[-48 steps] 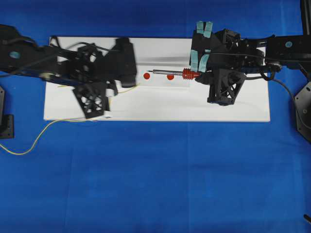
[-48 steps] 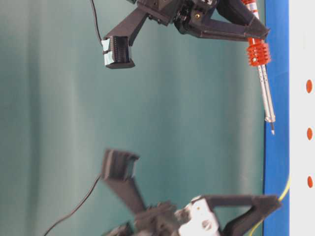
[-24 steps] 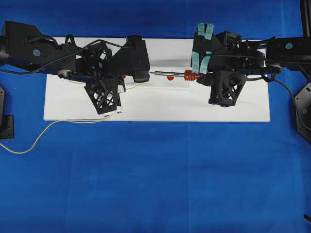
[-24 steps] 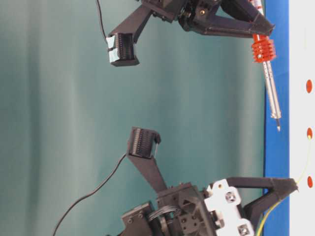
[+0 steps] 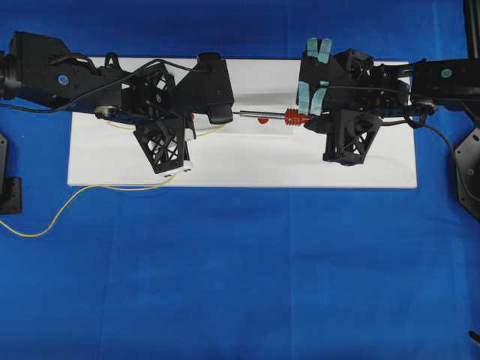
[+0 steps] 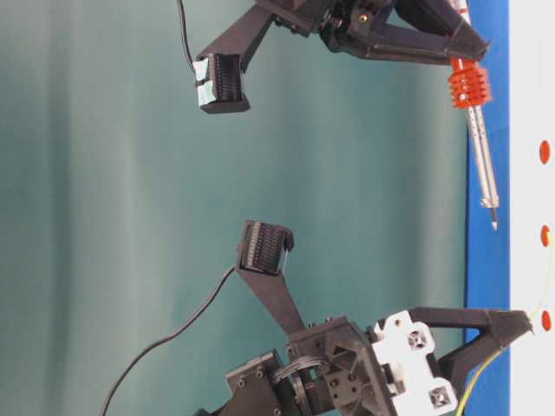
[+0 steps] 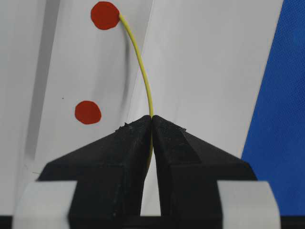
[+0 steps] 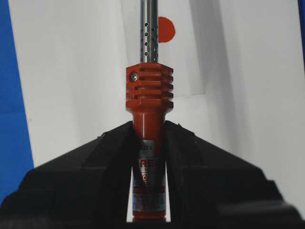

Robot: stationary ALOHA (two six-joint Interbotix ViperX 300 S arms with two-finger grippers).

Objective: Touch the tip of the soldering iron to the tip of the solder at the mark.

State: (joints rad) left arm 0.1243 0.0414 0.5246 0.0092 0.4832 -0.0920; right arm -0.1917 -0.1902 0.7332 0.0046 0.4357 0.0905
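The left end effector [image 7: 152, 125] is clenched on the solder [image 7: 141, 67], a thin yellow wire that curves up from its fingers so that the tip of the solder [image 7: 120, 16] lies at the edge of a red dot [image 7: 105, 15] on the white board [image 5: 247, 161]; a second red dot [image 7: 87, 112] sits nearer the fingers. The right end effector [image 8: 148, 138] is grasping the soldering iron [image 8: 148, 95] by its orange-red body, just behind the ribbed collar. In the table-level view the tip of the soldering iron [image 6: 493, 223] hangs above the board, apart from the wire. The board rests on the blue surface [image 5: 240, 270].
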